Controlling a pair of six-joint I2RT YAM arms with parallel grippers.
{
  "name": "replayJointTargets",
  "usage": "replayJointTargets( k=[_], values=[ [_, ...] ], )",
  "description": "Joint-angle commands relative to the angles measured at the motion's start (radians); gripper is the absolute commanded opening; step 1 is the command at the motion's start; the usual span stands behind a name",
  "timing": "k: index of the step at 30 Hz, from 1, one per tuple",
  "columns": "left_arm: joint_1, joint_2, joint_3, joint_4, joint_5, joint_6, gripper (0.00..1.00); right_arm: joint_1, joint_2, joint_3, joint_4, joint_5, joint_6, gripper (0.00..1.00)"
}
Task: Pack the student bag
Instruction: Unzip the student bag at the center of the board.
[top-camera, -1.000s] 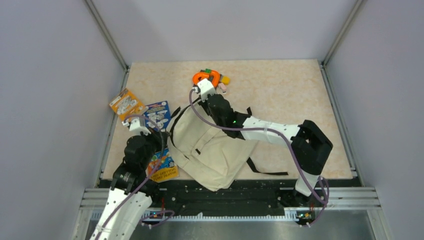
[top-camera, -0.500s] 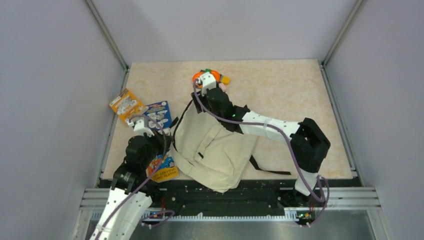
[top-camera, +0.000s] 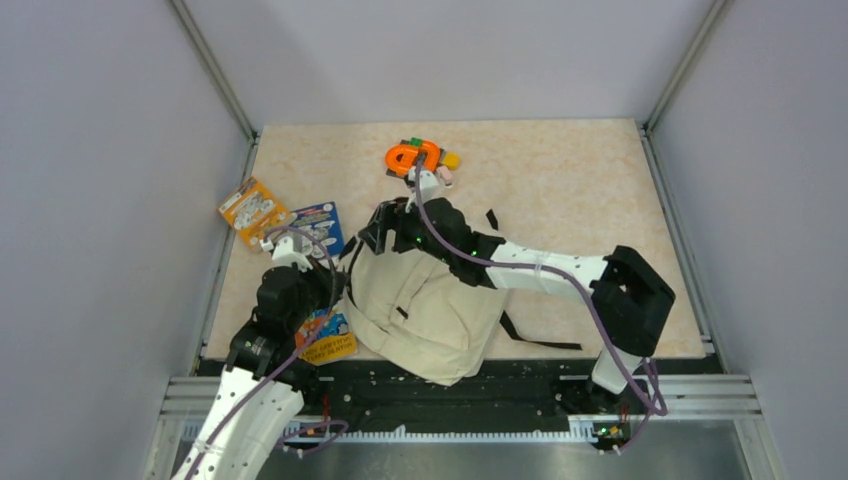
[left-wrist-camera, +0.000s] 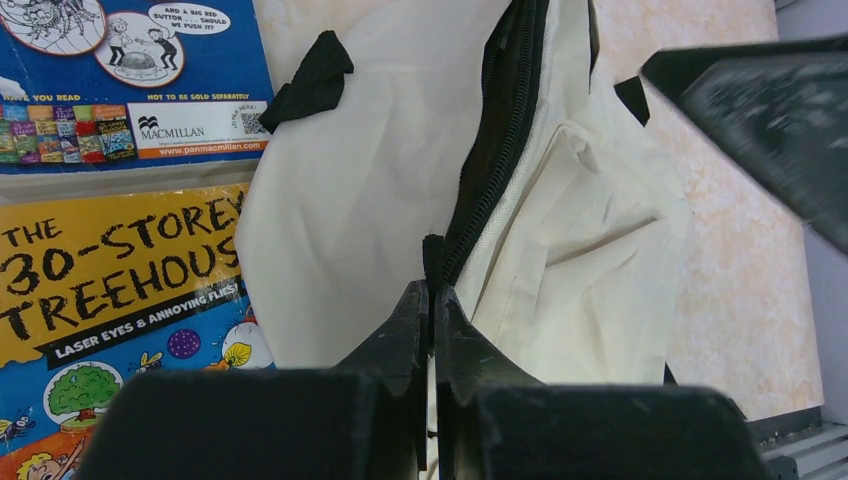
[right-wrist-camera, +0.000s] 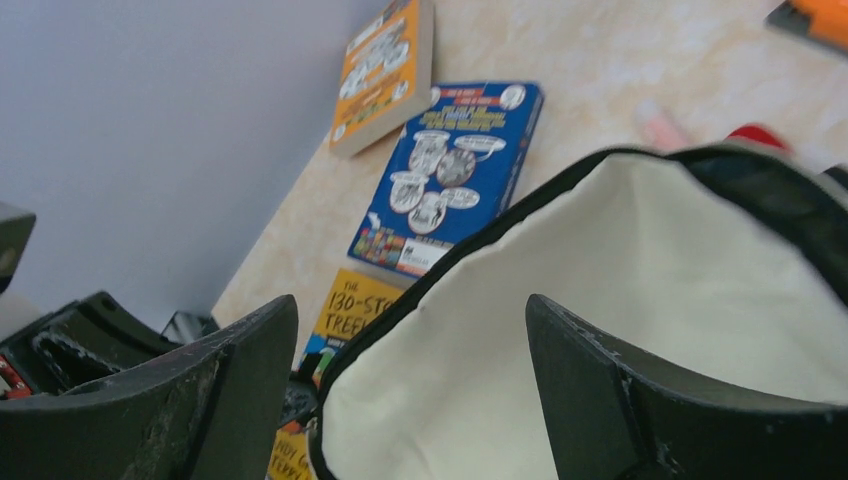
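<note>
The student bag (top-camera: 425, 305) is a cream backpack lying at the near middle of the table, its black zipper edge (left-wrist-camera: 500, 150) running up its side. My left gripper (left-wrist-camera: 432, 292) is shut on the bag's zipper edge at its left side (top-camera: 340, 285). The right gripper (right-wrist-camera: 410, 330) stands open over the bag's far end (top-camera: 385, 232). The bag's black-rimmed cream fabric (right-wrist-camera: 600, 300) rises in the gap between its fingers (right-wrist-camera: 240, 380), and they do not pinch it.
Three books lie left of the bag: an orange one (top-camera: 252, 208), a blue one (top-camera: 318, 225) and a yellow "Treehouse" one (top-camera: 328, 340) partly under my left arm. A heap of small toys with an orange ring (top-camera: 412, 157) sits at the back.
The right gripper has opened, swung back from the toys and now points down-left over the bag's far end. The left gripper keeps its hold.
</note>
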Motion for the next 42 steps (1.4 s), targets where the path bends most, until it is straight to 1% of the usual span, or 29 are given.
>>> replayJointTargets(
  k=[1, 4, 7, 8, 10, 12, 15, 17, 18, 20, 27, 34, 42],
  values=[
    [0.003, -0.011, -0.010, 0.033, 0.000, -0.006, 0.00, 0.044, 0.051, -0.013, 0.081, -0.045, 0.133, 0.83],
    [0.003, -0.017, -0.008, 0.030, 0.000, -0.003, 0.00, 0.059, 0.091, 0.004, 0.080, -0.045, 0.145, 0.83],
    [0.003, -0.018, -0.007, 0.027, -0.002, 0.001, 0.00, 0.075, 0.123, 0.021, 0.062, -0.010, 0.131, 0.81],
    [0.003, -0.015, -0.006, 0.024, -0.002, 0.000, 0.00, 0.076, 0.132, 0.020, 0.069, -0.006, 0.129, 0.79],
    [0.003, -0.014, -0.004, 0.024, 0.000, 0.000, 0.00, 0.077, 0.148, 0.028, 0.069, -0.012, 0.127, 0.72],
    [0.003, -0.014, -0.001, 0.020, 0.000, 0.000, 0.00, 0.077, 0.159, 0.032, 0.082, -0.024, 0.119, 0.63],
    [0.003, -0.015, 0.001, 0.019, 0.014, 0.006, 0.00, 0.079, 0.176, 0.032, 0.117, -0.027, 0.106, 0.44],
    [0.003, -0.014, 0.001, 0.019, 0.035, 0.009, 0.00, 0.080, 0.185, 0.029, 0.146, -0.022, 0.101, 0.28],
    [0.003, -0.014, 0.001, 0.021, 0.047, 0.015, 0.00, 0.079, 0.188, 0.028, 0.158, -0.017, 0.099, 0.17],
    [0.003, -0.016, -0.002, 0.032, 0.076, 0.026, 0.00, 0.081, 0.189, 0.034, 0.171, 0.003, 0.085, 0.00],
    [0.002, -0.016, -0.017, 0.088, 0.190, 0.046, 0.00, 0.078, 0.198, 0.145, 0.135, 0.048, 0.021, 0.00],
    [-0.002, -0.036, -0.024, 0.085, 0.237, 0.045, 0.00, 0.074, 0.236, 0.266, 0.067, 0.065, -0.026, 0.00],
    [-0.024, -0.052, -0.023, 0.060, 0.252, 0.029, 0.00, 0.049, 0.270, 0.364, 0.031, 0.075, -0.053, 0.00]
  ],
)
